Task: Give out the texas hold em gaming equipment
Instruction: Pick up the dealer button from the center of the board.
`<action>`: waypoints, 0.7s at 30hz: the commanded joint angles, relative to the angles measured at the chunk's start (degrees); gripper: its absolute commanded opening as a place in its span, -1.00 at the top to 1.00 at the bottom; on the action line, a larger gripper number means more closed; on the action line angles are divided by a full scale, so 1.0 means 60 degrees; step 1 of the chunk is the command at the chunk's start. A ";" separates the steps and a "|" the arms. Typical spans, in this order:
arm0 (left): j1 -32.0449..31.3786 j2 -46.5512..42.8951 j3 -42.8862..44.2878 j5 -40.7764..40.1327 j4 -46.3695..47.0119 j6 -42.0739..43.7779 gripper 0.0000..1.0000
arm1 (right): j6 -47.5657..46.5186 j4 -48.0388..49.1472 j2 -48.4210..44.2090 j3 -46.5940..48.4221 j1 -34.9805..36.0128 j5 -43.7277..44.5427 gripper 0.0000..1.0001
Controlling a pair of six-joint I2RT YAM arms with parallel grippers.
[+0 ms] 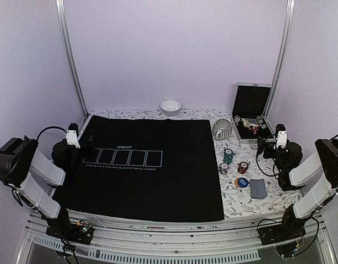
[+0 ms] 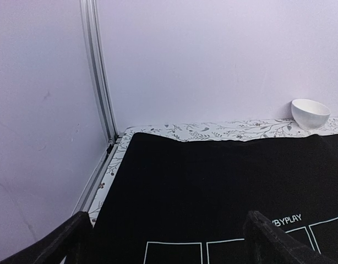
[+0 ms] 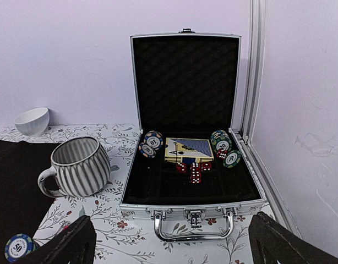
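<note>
both claws spread wide, nothing held: left gripper (image 2: 168,223) over black mat (image 1: 152,176) near its left edge, right gripper (image 3: 170,220) facing open metal case (image 3: 185,71). chip stacks (image 1: 228,157), blue and orange discs (image 1: 241,181), card deck (image 1: 258,188) on floral tablecloth (image 1: 240,208) just right of mat. more chips (image 3: 151,143), boxed cards (image 3: 188,149), red dice (image 3: 194,172) inside case

Top camera: high, behind, over the whole black felt mat (image 1: 147,181). Left wrist: low over the mat's left end, facing its far edge. Right wrist: right of the mat, close to the open aluminium case (image 3: 185,82). All 3 share the small white bowl (image 1: 170,106) (beyond the mat).
</note>
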 commanded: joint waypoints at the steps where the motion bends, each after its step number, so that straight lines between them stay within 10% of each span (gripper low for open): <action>1: 0.0124 0.0062 0.0164 0.0149 0.0155 0.0084 -0.96 | -0.0084 0.0275 0.0096 0.0178 -0.0075 -0.0099 -0.98; 5: 0.0012 -0.0197 0.0285 -0.1001 -0.0149 -0.0188 -0.96 | -0.0074 0.0151 0.0108 0.0256 -0.0106 -0.0226 -0.98; 12: -0.0794 -0.2986 0.3289 -0.3221 -0.6298 -0.1443 -0.96 | 0.0689 -0.3944 -0.3083 0.1462 -0.0143 0.1081 -0.98; 21: -0.3972 -0.4215 0.7069 0.0905 -1.1199 -0.1416 -0.96 | 0.1944 -1.2957 -0.5111 0.5653 -0.0116 -0.2597 -0.69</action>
